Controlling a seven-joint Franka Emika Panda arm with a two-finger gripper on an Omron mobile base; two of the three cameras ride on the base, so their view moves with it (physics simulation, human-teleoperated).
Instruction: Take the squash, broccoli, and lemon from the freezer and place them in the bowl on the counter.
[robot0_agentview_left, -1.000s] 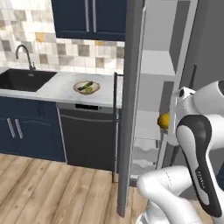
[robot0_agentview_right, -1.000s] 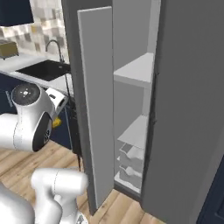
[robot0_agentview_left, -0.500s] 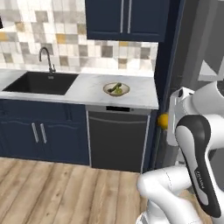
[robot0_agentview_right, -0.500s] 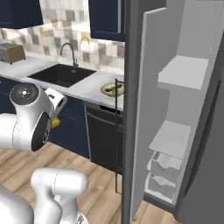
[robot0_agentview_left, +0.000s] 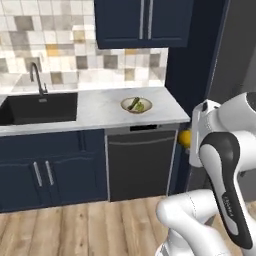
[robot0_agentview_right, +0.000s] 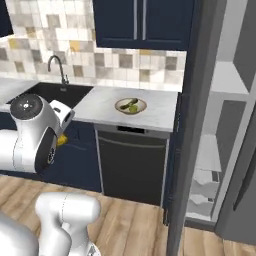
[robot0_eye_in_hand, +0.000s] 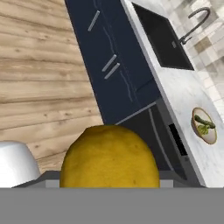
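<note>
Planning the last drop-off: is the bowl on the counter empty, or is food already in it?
Not empty. The bowl on the counter holds the dark squash and pale-green broccoli.

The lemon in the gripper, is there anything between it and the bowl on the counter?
Nothing visible blocks the way. The lemon, held in the gripper, sits above counter height out in front of the dishwasher, so it must be carried forward to the bowl. The bowl already holds the squash and broccoli.

Between fingers: the lemon (robot0_eye_in_hand: 109, 156) fills your gap.
Ahead of fingers: open air down to the counter (robot0_agentview_left: 100, 107); bare marble rings the bowl (robot0_agentview_left: 136, 105).
Obstacles: faucet (robot0_agentview_left: 36, 77) far off; freezer (robot0_agentview_right: 192, 150) door edge beside your path.
</note>
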